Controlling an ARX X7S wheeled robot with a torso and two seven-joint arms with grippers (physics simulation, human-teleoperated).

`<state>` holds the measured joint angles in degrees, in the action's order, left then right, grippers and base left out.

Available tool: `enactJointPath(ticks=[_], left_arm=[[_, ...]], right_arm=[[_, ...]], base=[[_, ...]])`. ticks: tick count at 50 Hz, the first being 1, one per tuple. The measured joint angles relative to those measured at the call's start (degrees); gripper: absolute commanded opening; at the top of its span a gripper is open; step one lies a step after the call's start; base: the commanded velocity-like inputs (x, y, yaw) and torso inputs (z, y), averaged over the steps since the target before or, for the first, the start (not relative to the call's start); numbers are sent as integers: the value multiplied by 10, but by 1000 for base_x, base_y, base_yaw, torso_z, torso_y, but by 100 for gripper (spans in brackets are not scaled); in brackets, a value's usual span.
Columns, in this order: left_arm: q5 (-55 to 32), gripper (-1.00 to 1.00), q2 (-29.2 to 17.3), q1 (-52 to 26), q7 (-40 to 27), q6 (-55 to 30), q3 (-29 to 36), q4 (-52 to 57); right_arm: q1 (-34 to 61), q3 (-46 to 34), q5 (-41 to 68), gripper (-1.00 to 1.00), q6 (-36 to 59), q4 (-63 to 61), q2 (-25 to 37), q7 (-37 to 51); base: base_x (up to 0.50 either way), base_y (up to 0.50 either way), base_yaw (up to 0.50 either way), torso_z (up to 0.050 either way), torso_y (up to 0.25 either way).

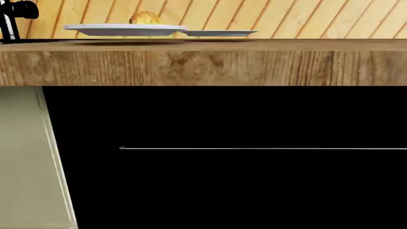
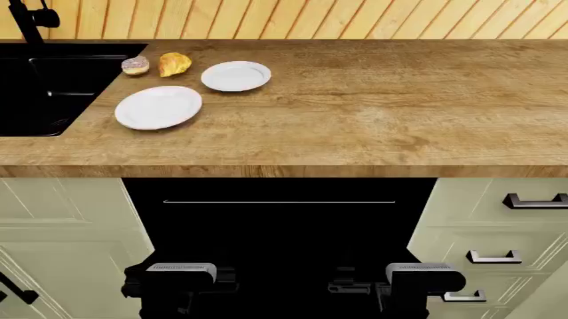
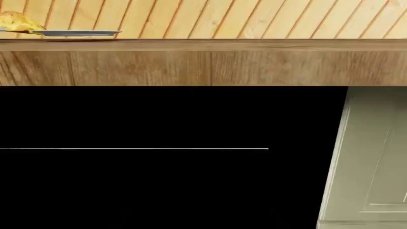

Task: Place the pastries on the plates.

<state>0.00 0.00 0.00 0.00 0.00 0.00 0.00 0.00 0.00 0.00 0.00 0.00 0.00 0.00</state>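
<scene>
On the wooden surface (image 2: 373,113), the croissant (image 2: 174,64) and donut (image 2: 135,65) sat side by side near the sink (image 2: 53,80), just behind the 2 empty plates, larger (image 2: 158,107) and smaller (image 2: 235,76). Both arms hung low before the dark cabinet front (image 2: 279,226). The fingers seemed out of sight, so I cannot tell their opening.

Left end effector (image 2: 180,279): only its grey-topped housing shows at the lower left of the head view; fingers hidden, so opening cannot be told.
Right end effector (image 2: 413,279): the same at the lower right; fingers out of sight.
Black sink basin (image 2: 53,86): cut off by the left edge of the head view.
Black tap (image 2: 31,16): cropped by the top left corner.
Small ring donut (image 2: 135,65): too small to make out its icing clearly.
Golden-brown flaky croissant (image 3: 16,21): cut by the left edge in the right wrist view; in the left wrist view (image 1: 144,18) its lower part is hidden behind the larger plain white round plate (image 1: 124,30).
Cream cabinet drawer handle (image 2: 535,201): clipped by the right edge.
</scene>
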Motion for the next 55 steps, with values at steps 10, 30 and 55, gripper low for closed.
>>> enactJointPath(ticks=[10, 30, 55], left_arm=[[-8, 100, -13, -6, -27, -10, 16, -2], [-20, 100, -35, -9, -56, -10, 51, -7], [-31, 100, -53, -15, -80, -14, 77, -11]], right_arm=[[-3, -24, 2, 100, -2, -10, 14, 13], [0, -52, 29, 100, -7, -6, 39, 33], [4, -80, 37, 100, -15, -1, 58, 53]], base=[[0, 0, 0, 0, 0], [0, 190, 0, 0, 0], [175, 266, 0, 0, 0]])
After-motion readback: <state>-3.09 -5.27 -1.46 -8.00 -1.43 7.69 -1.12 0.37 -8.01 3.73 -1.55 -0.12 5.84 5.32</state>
